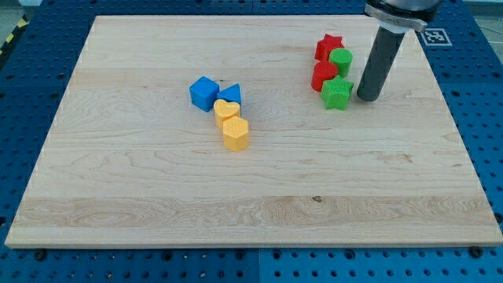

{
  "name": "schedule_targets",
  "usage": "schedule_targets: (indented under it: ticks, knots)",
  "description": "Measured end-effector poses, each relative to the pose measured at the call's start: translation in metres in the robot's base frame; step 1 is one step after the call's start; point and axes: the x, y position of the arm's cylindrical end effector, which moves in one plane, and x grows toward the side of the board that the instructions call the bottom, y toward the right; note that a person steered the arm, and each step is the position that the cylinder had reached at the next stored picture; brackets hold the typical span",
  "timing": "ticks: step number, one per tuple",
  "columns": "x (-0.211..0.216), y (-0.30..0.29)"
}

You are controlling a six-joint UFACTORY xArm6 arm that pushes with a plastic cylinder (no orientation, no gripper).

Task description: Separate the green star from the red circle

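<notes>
The green star (336,93) lies at the view's upper right, touching the red circle (323,76) just above and left of it. My tip (368,97) rests on the board just right of the green star, a small gap apart. A green circle (341,60) sits above the green star, and a red star (328,46) sits above that, all in one tight cluster.
Near the board's middle left lies a second cluster: a blue cube (203,93), a blue triangle (230,95), a yellow heart (226,111) and a yellow hexagon (235,134). The wooden board (251,196) sits on a blue pegboard table.
</notes>
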Motion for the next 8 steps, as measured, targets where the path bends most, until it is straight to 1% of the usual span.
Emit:
schedule_targets:
  ticks: [1, 4, 6, 8]
  knots:
    - [-0.006, 0.0]
    - [-0.001, -0.023]
    - [0.004, -0.027]
    - [0.006, -0.052]
